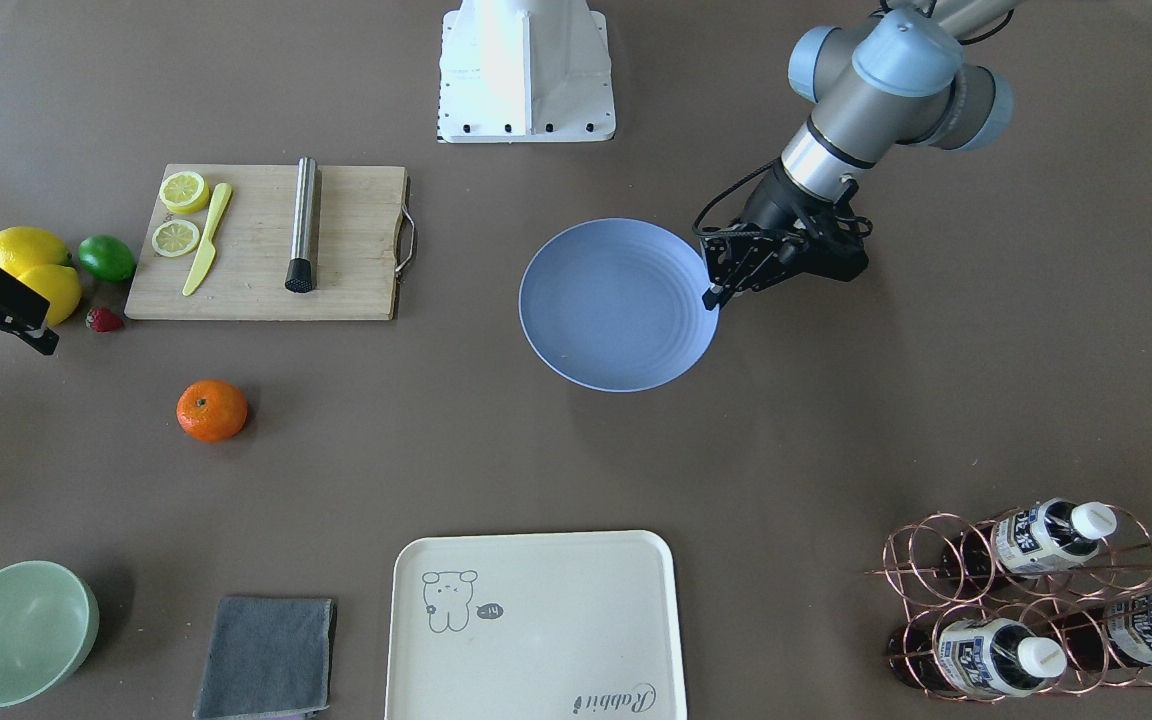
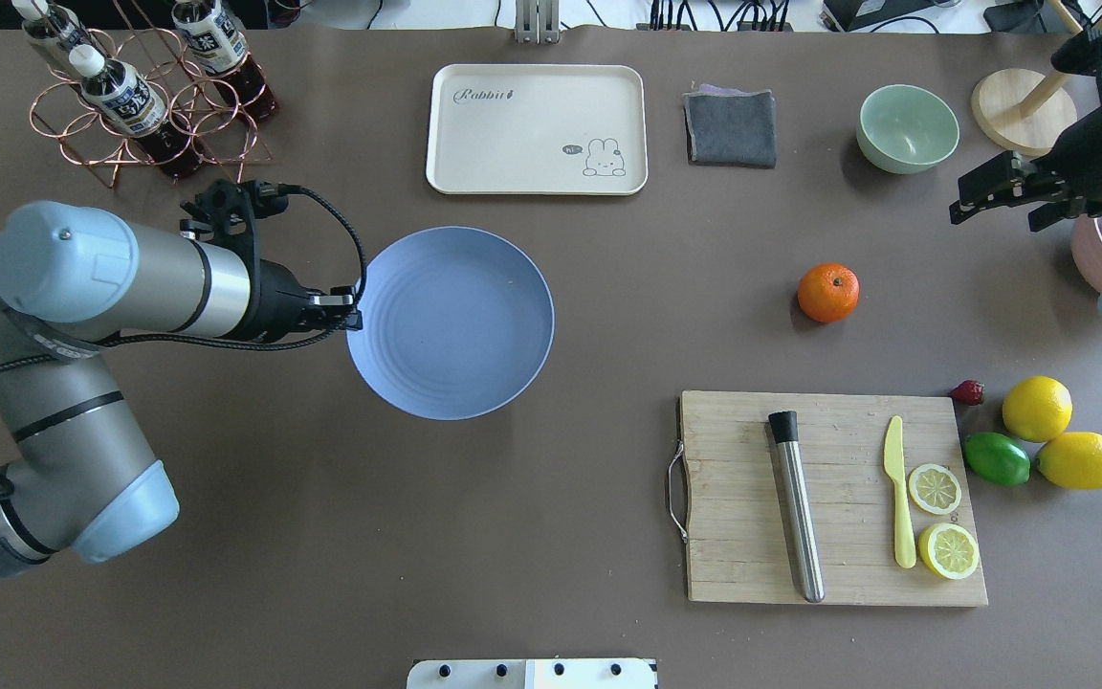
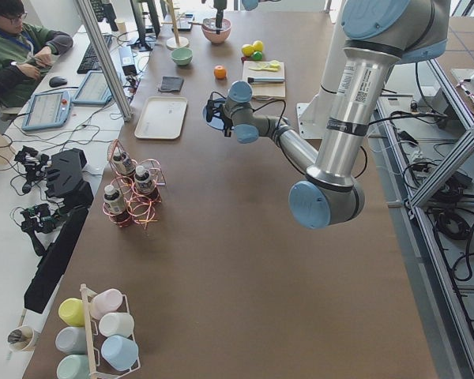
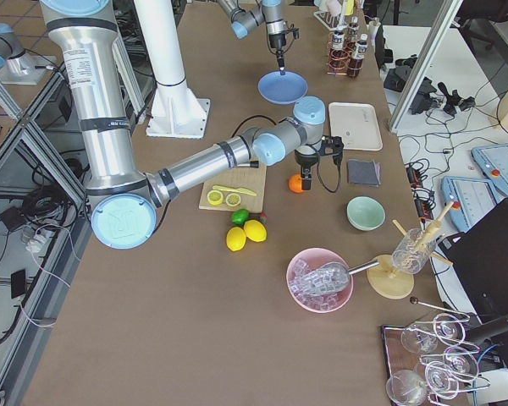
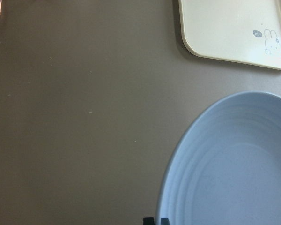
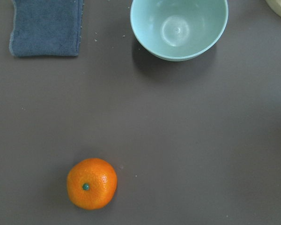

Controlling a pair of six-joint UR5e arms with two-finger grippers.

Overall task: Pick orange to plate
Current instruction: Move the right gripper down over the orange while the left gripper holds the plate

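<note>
The orange [image 2: 828, 292] lies alone on the brown table, to the right of the middle; it also shows low and left in the right wrist view, orange [image 6: 92, 183]. My right gripper [image 2: 994, 218] hovers open and empty, off to the right of the orange and apart from it. The blue-grey plate [image 2: 451, 322] hangs empty above the table's centre-left. My left gripper [image 2: 355, 321] is shut, with its tips at the plate's left rim [image 5: 178, 168]. They grip the rim.
A wooden cutting board [image 2: 733, 498] holds a steel rod, a yellow knife and lemon slices. Two lemons [image 2: 1037, 409], a lime [image 2: 997, 458] and a strawberry lie beside it. A cream tray [image 2: 537, 129], grey cloth [image 2: 730, 127], green bowl [image 2: 907, 128] and bottle rack [image 2: 144, 96] line the far edge.
</note>
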